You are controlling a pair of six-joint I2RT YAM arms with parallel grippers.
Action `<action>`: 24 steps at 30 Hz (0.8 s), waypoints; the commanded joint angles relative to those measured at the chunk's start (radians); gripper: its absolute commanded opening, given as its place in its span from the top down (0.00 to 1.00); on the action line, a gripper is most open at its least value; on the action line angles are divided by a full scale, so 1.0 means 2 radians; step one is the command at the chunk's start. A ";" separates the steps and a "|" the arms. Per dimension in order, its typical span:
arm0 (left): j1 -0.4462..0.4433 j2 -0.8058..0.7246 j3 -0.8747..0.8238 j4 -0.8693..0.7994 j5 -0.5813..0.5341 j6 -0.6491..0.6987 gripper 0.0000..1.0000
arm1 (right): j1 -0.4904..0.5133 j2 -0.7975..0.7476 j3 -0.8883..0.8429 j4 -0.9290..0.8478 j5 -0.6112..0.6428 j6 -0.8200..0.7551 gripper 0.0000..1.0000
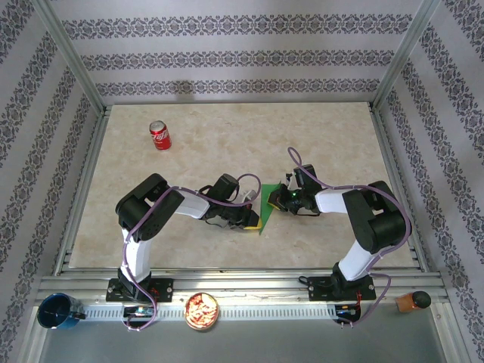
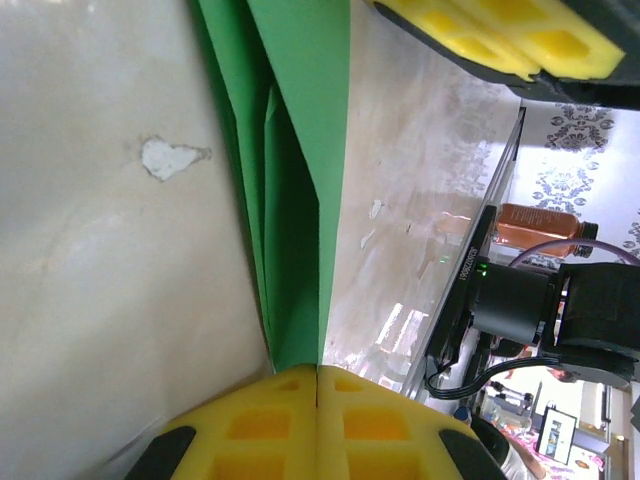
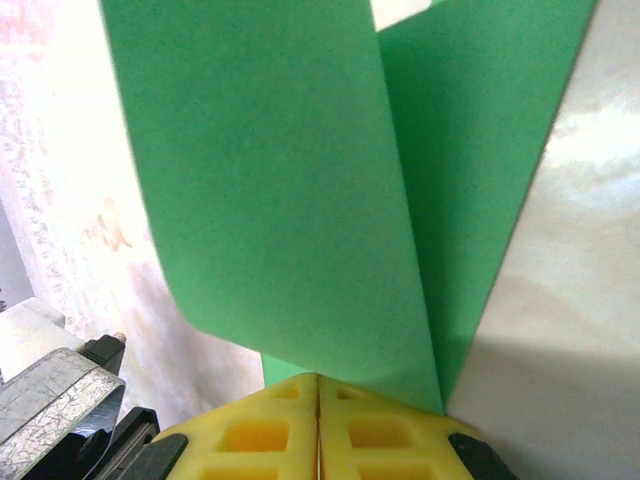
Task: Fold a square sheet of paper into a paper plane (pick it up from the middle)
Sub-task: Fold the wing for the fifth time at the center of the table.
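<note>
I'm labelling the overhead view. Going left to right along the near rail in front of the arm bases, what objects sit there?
Blue metal cup → round bowl of pinkish snacks → small brown bottle with a dark cap.

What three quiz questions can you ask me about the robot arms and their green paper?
1. True or false: the red soda can touches the green paper.
2. What is the left gripper pinching? A) the can B) the green paper C) nothing
3. Fill in: counting the right gripper, the paper is held by ___ grippers.

Key
1. False: the can stands well away from the paper.
2. B
3. Two: each gripper's yellow pads are shut on the paper.
</note>
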 commanded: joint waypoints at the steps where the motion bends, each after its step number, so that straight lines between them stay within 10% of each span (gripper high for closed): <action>1: -0.010 0.001 -0.001 -0.049 0.031 0.015 0.98 | 0.011 0.013 -0.005 -0.043 0.044 -0.017 0.89; 15: -0.011 -0.094 -0.017 -0.052 -0.030 0.031 0.89 | 0.012 0.016 0.001 -0.058 0.046 -0.027 0.90; 24: -0.012 -0.050 0.046 0.028 -0.024 -0.054 1.00 | 0.013 0.019 0.003 -0.056 0.043 -0.022 0.90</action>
